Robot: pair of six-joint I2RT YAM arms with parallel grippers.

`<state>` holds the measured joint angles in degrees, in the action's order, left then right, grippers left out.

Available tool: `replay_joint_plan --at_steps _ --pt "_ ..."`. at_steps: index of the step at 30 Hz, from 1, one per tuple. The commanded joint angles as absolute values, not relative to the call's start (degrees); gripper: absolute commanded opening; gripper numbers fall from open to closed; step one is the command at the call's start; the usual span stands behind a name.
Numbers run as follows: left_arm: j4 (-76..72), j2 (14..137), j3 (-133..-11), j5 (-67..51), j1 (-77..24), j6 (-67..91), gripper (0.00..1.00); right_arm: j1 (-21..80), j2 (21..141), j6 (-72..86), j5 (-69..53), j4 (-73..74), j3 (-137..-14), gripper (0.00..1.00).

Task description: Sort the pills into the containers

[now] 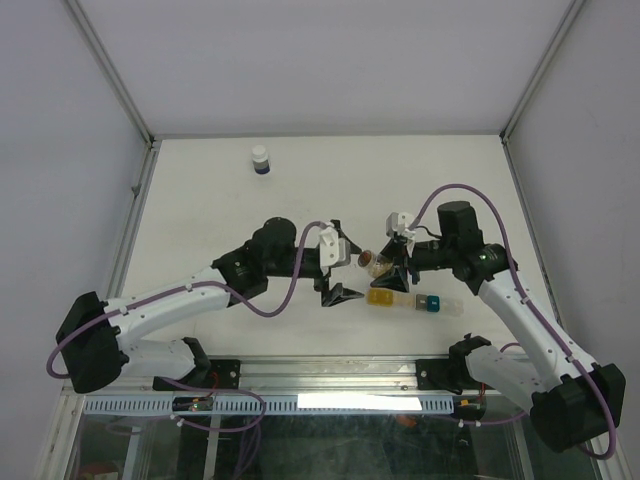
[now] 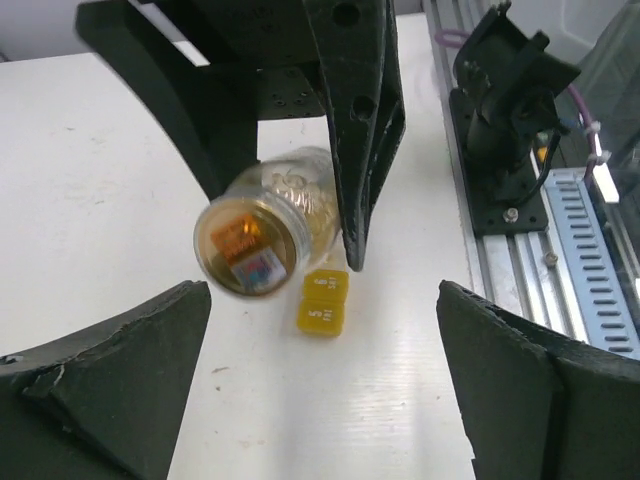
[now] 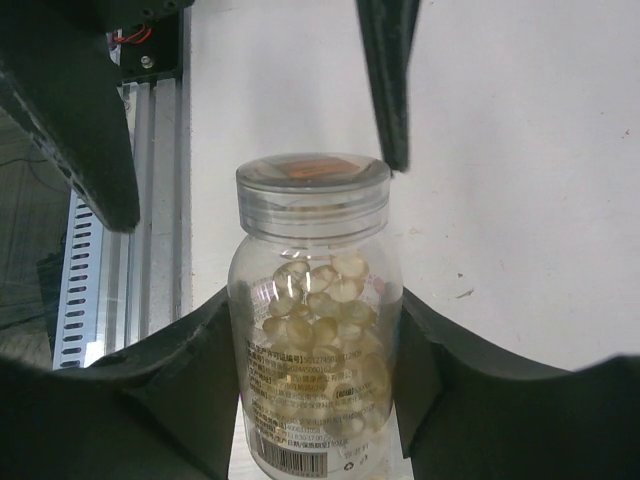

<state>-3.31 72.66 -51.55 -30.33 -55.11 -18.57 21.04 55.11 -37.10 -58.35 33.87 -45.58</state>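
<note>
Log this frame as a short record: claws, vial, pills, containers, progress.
left claw: open, empty, facing the lid
right claw: shut on vial
vial: held sideways, lid on
pills: inside the vial
containers: strip lying just below the vial
bottle: upright, far from both arms
progress: no pill seen outside the vial

Clear vial [image 3: 312,250] showing pale tan pills [image 3: 318,300]; containers [image 1: 408,300] running yellow, clear, teal; bottle [image 1: 260,161] wearing white cap over dark blue.
</note>
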Motion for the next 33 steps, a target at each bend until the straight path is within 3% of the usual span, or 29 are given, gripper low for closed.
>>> replay_joint_plan --at_steps 1,5,10,14,21,31,32,33 --pt "-20.9 61.9 -42.8 -25.8 -54.9 -8.9 0.99 20.8 53.5 -36.2 -59.5 30.4 -46.8 0.0" --pt "-30.0 54.4 -35.3 -13.4 -54.9 17.0 0.99 20.9 52.7 -36.1 -59.8 30.4 -46.9 0.0" --pt "-19.4 55.5 -40.3 -8.1 -55.3 36.3 0.97 20.9 52.6 -35.9 -60.3 30.3 -46.9 0.0" --pt "-4.0 60.5 -49.7 1.6 -61.2 37.0 0.95 21.0 52.7 -35.6 -60.7 30.3 -46.9 0.0" --pt "0.8 66.8 -55.0 7.4 -63.3 37.4 0.87 21.3 53.3 -35.4 -60.8 30.1 -46.8 0.0" --pt "2.0 71.8 -58.9 2.8 -63.4 35.1 0.62 22.0 53.4 -35.4 -60.7 30.0 -46.8 0.0" --pt "1.9 72.2 -59.1 2.5 -63.4 34.9 0.57 22.1 53.3 -35.4 -60.7 30.0 -46.8 0.0" --pt "1.9 72.4 -59.1 2.1 -63.4 34.7 0.44 22.1 53.3 -35.4 -60.7 30.1 -46.8 0.0"
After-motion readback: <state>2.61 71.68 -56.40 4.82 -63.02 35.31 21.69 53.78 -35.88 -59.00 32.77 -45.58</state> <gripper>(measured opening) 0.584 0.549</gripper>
